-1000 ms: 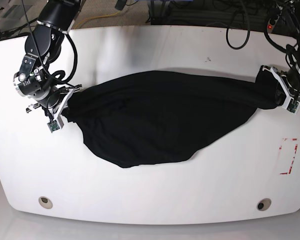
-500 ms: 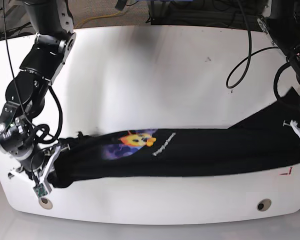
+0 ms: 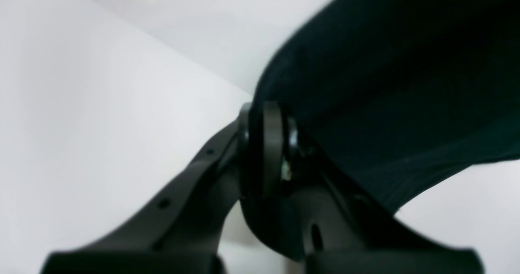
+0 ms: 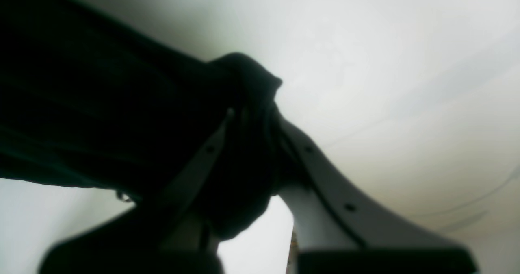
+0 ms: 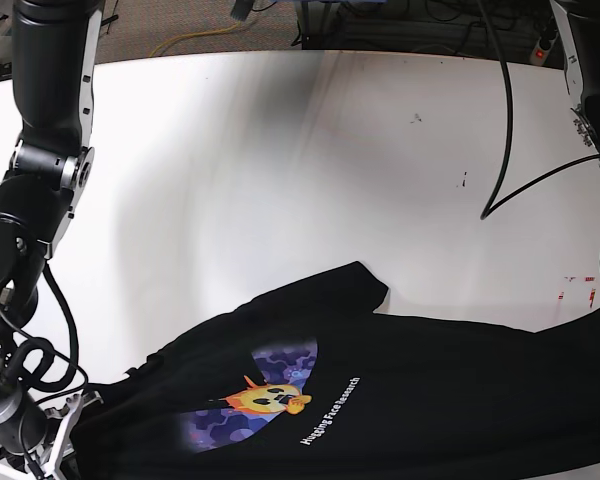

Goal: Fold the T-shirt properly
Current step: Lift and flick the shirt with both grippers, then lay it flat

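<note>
The left pincer (image 3: 268, 144) is pressed together on a bunched edge of the T-shirt (image 5: 410, 390), the black cloth wedged between its dark fingers (image 3: 273, 144) and hanging away up and to the right. The right pincer (image 4: 252, 119) is likewise clamped shut on a wad of the same shirt, a knob of fabric poking out above its tips. Between the two grips the garment is held stretched in the air, well above the white table (image 5: 280, 170), print side up, with the yellow face (image 5: 270, 397) on its purple-blue patch and a slanting line of white text beside it; one sleeve (image 5: 345, 285) juts toward the middle of the table. The shirt looks light and thoroughly limp: it sags and creases wherever it is not pulled taut, so I would expect it to handle best held at two spread corners or shoulder seams, kept in tension, and laid down flat rather than dropped. The wrist views give the only clear look at each pinch, but they are blurred and show no print at all. The base view shows the layout and the print, yet both grips sit at or beyond its lower corners, so which part of the shirt each one holds I cannot tell.
</note>
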Controlling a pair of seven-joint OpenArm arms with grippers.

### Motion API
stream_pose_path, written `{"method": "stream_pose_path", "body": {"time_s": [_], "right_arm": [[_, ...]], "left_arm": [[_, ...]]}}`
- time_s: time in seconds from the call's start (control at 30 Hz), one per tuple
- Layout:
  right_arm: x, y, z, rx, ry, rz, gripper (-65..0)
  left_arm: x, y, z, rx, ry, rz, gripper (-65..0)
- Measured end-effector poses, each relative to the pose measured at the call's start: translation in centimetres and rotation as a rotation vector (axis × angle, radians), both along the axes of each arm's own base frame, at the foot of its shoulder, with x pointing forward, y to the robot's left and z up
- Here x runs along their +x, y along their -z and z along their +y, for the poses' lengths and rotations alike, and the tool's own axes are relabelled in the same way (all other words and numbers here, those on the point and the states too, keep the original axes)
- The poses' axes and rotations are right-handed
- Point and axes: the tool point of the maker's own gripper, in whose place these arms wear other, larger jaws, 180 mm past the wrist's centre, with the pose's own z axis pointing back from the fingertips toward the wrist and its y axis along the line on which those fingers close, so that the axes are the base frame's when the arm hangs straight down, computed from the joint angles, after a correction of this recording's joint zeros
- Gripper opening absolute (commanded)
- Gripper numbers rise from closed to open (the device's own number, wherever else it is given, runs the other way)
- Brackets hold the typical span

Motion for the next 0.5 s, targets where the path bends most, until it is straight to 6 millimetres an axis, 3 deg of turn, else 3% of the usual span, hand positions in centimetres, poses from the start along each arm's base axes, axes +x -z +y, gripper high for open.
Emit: {"method": "stream_pose_path", "body": {"time_s": [0.1, 0.2, 0.5], "right_arm": [[-0.3, 1.1, -0.3, -0.016, 0.016, 0.039, -65.0], [-1.0, 3.2, -0.1, -0.031, 0.016, 0.069, -65.0], [-6.9, 15.4, -0.2, 0.015, 0.045, 0.288, -65.0]], "left_arm": [[0.3, 0.5, -0.6, 0.015, 0.018, 0.018, -65.0], [0.4, 3.1, -1.0, 0.019, 0.028, 0.087, -65.0], [-1.9, 14.0, -1.4, 0.012, 0.037, 0.365, -65.0]]}}
